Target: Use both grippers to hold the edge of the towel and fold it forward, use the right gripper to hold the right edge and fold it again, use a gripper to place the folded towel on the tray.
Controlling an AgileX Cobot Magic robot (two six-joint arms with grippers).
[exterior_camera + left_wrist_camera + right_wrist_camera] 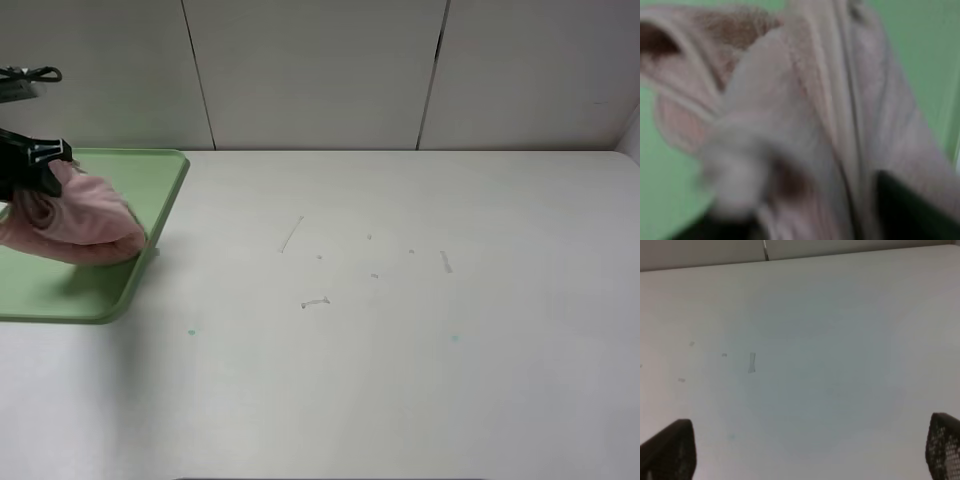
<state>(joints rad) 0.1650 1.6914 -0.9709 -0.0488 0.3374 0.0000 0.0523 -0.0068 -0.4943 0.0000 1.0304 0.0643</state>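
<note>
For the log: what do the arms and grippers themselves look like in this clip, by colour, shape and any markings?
The left gripper is black with pale lettering or trim that is too small to read. Above it, a dark looped part, perhaps a cable or bracket, pokes in at the edge of the high view. The right gripper shows only two dark fingertips, blunt and rounded, one with a fine mesh-like texture. No sleeves or arm links are visible.

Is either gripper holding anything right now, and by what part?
The left gripper grips the folded pink towel at its bunched upper end, over the green tray. The right gripper is open, empty.

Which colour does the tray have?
Light green; the tray shows best in the exterior high view.
</note>
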